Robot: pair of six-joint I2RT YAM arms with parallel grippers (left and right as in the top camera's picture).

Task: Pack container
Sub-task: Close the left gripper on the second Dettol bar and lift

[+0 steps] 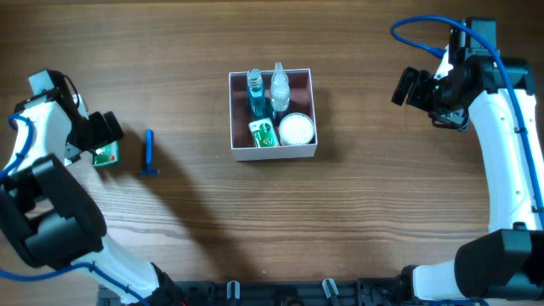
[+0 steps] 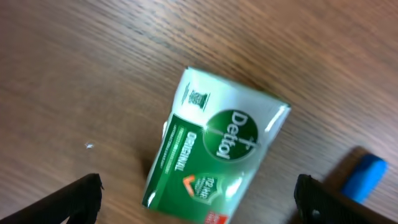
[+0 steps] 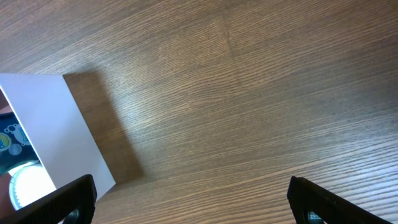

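- The container sits mid-counter, well apart from both arms. It already holds 4 things: a teal bottle, a clear bottle, a green-and-white packet and a round white jar. Little bare floor is left, so a further item may jam on the rim or ride up on the others.
- It is a square, shallow white box with thin walls and a dusty-pink inside (walls this light would likely slide if nudged).
- Far to its left lies a green Dettol soap packet, skewed between the spread fingers of the left claw, which is released and grips nothing. Closing on the skewed glossy wrapper could twist it or squeeze it out.
- A blue razor lies just beside the soap, and a finger might knock it.
- The right claw hangs released over bare counter well to the right of the container.
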